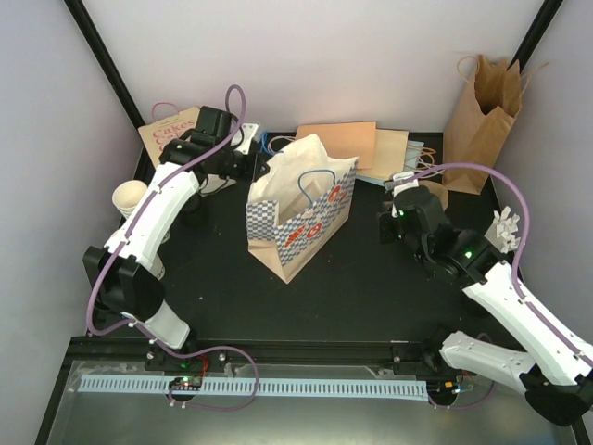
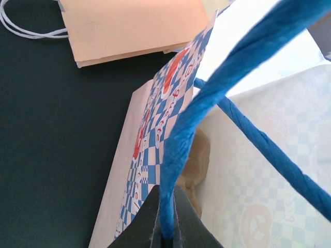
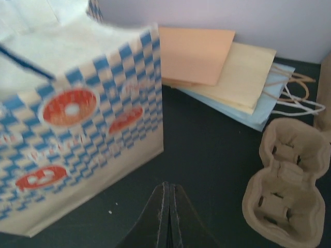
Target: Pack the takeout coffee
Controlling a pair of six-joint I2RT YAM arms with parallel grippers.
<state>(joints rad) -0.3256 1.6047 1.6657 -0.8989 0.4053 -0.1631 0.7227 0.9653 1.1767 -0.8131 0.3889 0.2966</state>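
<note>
A cream paper cup stands at the far-left edge of the desk, beside the left arm; the left hand is pinched tight on the blue handle of the checkered bag at mid-desk; the right hand, closed and empty, hovers right of the bag, near a pulp cup carrier.

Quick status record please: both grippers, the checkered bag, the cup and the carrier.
left gripper: shut on the blue handle of the checkered bag
right gripper: shut, holding nothing, to the right of the bag
checkered bag: upright mid-table, mouth open
paper cup: at the table's left edge, mouth up, beside the left arm
cup carrier: on the table right of the bag, visible pockets empty
</note>
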